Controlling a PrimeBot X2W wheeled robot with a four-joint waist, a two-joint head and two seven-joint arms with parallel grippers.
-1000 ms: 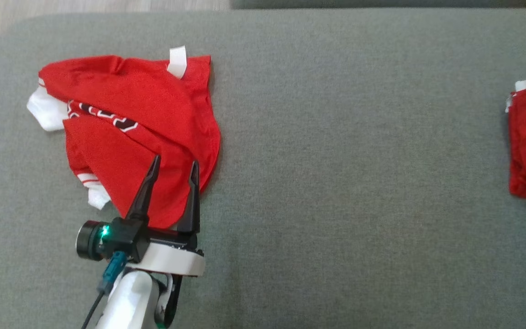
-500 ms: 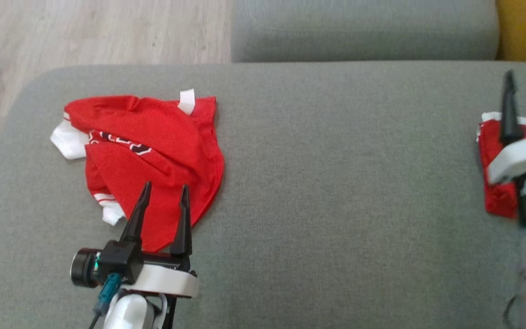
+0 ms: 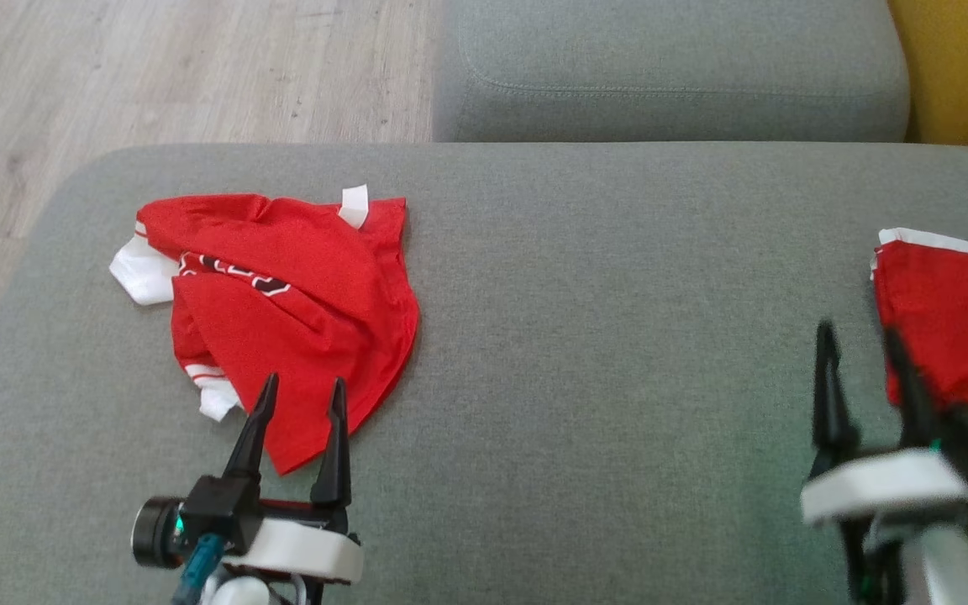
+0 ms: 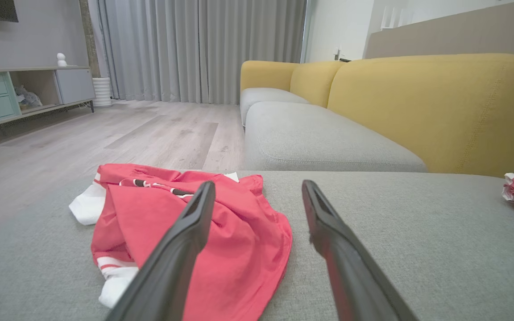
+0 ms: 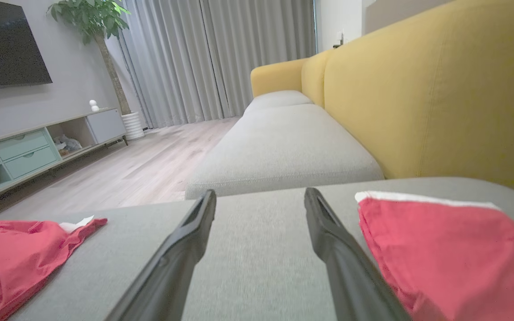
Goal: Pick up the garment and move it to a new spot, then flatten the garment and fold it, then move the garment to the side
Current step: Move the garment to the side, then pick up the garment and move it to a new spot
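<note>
The garment (image 3: 299, 294) is a crumpled red jersey with white trim and dark lettering, lying on the left part of the grey sofa cushion (image 3: 602, 353). My left gripper (image 3: 303, 382) is open, its fingertips over the garment's near corner, holding nothing. In the left wrist view the garment (image 4: 234, 240) lies below and left of the left gripper (image 4: 257, 185). My right gripper (image 3: 858, 336) is open and blurred at the lower right. In the right wrist view the right gripper (image 5: 260, 194) is empty over bare cushion, and the garment (image 5: 16, 254) is far left.
A second red cloth with a white edge (image 3: 954, 328) lies folded at the cushion's right, beside the right gripper (image 5: 440, 254). Another grey cushion (image 3: 669, 76) and a yellow backrest (image 3: 963, 67) stand behind. Wooden floor (image 3: 156, 76) lies past the far left edge.
The head camera has tilted, so the whole picture has shifted down. The right gripper has come into view at the lower right. The left gripper's tips sit slightly nearer the garment's near corner.
</note>
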